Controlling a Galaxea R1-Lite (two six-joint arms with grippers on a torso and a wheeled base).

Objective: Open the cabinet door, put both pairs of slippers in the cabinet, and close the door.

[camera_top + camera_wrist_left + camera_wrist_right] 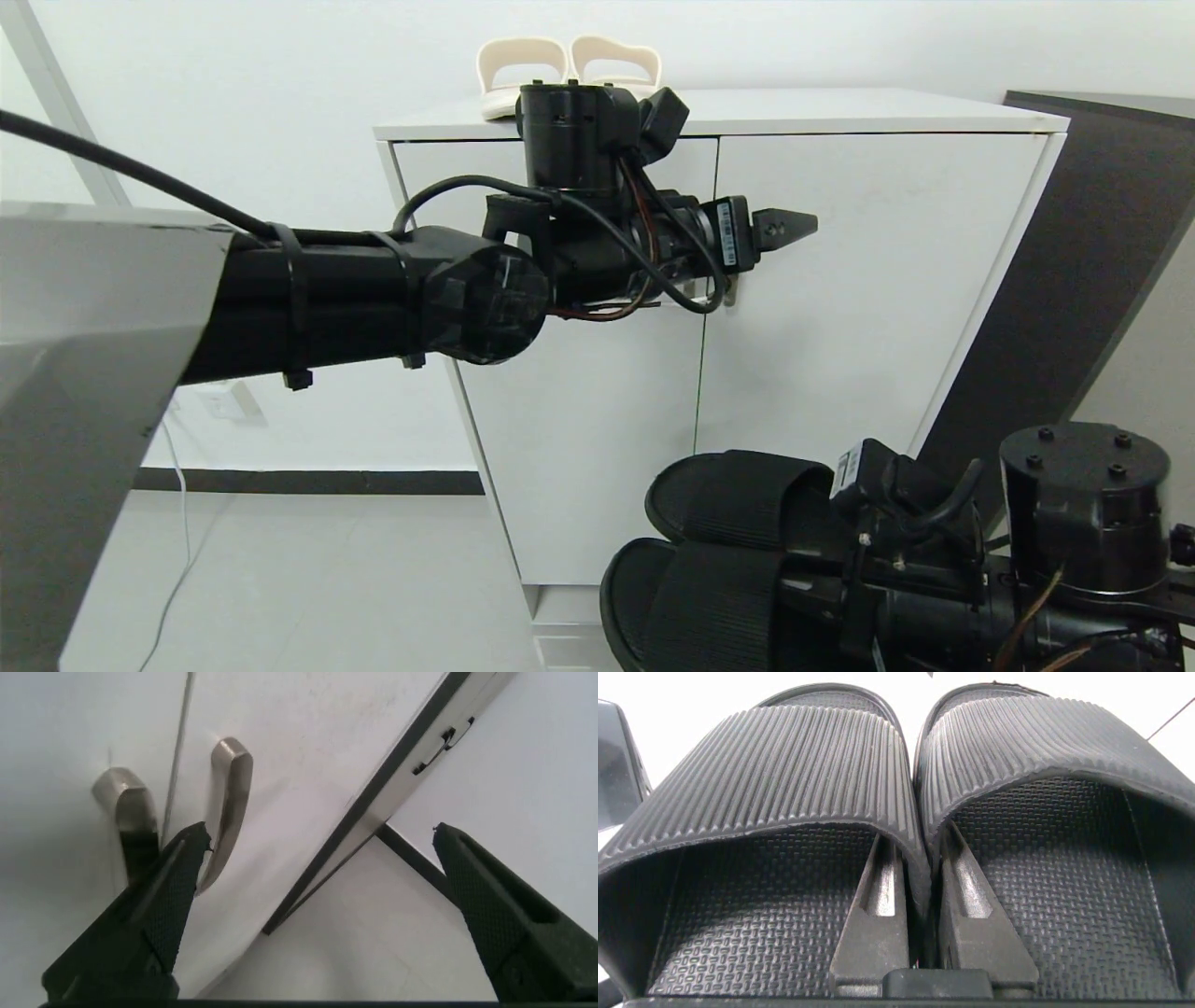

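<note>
The white cabinet [859,280] stands in front of me with both doors shut. A cream pair of slippers [568,67] rests on its top at the back left. My left gripper [789,227] is open and held at the seam between the doors. In the left wrist view, the left gripper [320,833] has one finger beside the two metal handles [229,793], and nothing is between the fingers. Low on the right, my right gripper [822,560] is shut on the black pair of slippers [728,551]. Its fingers [873,919] pinch the two inner sides of the black slippers [794,784] together.
A dark panel [1074,280] leans or stands against the cabinet's right side. A white wall with a black baseboard [308,482] lies to the left. A thin cable [177,560] trails over the pale floor there.
</note>
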